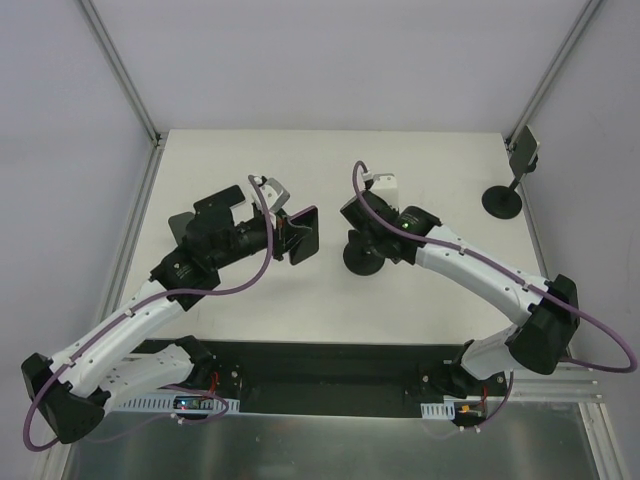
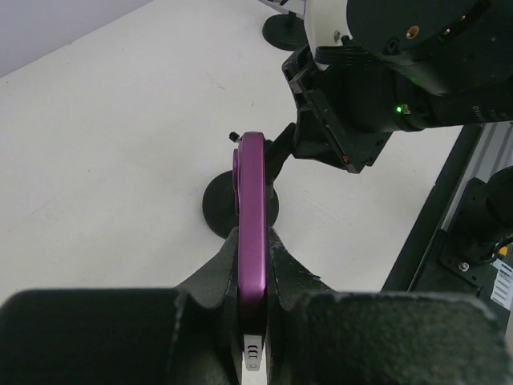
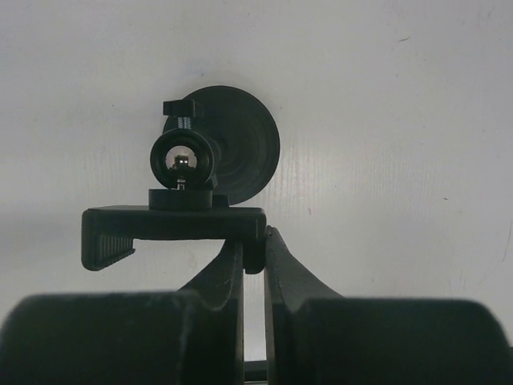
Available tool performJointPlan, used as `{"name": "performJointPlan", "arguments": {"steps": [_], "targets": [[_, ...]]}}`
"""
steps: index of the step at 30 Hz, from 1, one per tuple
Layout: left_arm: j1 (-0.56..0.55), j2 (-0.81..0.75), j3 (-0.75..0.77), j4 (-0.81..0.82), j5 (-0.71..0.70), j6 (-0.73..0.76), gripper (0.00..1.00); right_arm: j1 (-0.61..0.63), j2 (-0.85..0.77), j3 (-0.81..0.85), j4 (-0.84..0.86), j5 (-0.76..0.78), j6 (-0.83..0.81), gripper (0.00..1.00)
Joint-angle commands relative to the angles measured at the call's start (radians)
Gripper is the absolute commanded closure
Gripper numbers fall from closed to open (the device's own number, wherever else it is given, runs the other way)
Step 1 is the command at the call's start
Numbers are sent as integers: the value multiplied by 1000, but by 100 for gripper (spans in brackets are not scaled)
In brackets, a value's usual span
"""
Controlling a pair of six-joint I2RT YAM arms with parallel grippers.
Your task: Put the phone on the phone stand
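My left gripper [image 1: 284, 236] [image 2: 253, 250] is shut on the phone [image 1: 303, 234] [image 2: 252, 200]. The phone is held on edge above the table, and its purple rim shows between the fingers in the left wrist view. Just right of it stands the phone stand [image 1: 362, 256] [image 3: 240, 140] on its round black base [image 2: 218, 210]. My right gripper [image 1: 366, 226] [image 3: 254, 239] is shut on the right end of the stand's clamp head [image 3: 172, 223]. The phone's edge points at the stand, a short gap away.
A second black stand [image 1: 502, 201] with a small grey plate [image 1: 523, 150] on top stands at the table's back right corner; its base [image 2: 284, 32] shows at the top of the left wrist view. Metal frame posts [image 1: 125, 75] rise at the back corners.
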Motion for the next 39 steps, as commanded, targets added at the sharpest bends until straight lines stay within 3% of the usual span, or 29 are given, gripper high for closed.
{"name": "performJointPlan", "arguments": {"steps": [1,7,10,17,21,27,39], "targets": [[11,-64,-43,204,107,37,100,33,-22,5,108,-139,-77,99],[10,-89,-135,415,334,-9,100,53,-53,-33,265,-369,-129,99],[10,-75,-134,415,402,9,100,55,-36,-25,286,-463,-176,99],[11,26,-75,377,724,38,100,49,-27,-21,337,-647,-321,99],[11,79,-54,368,811,32,100,35,-38,-33,360,-751,-362,100],[11,128,-40,337,816,67,100,19,-44,-54,405,-955,-416,100],[16,209,-2,239,787,147,100,16,-82,-105,464,-997,-402,99]]}}
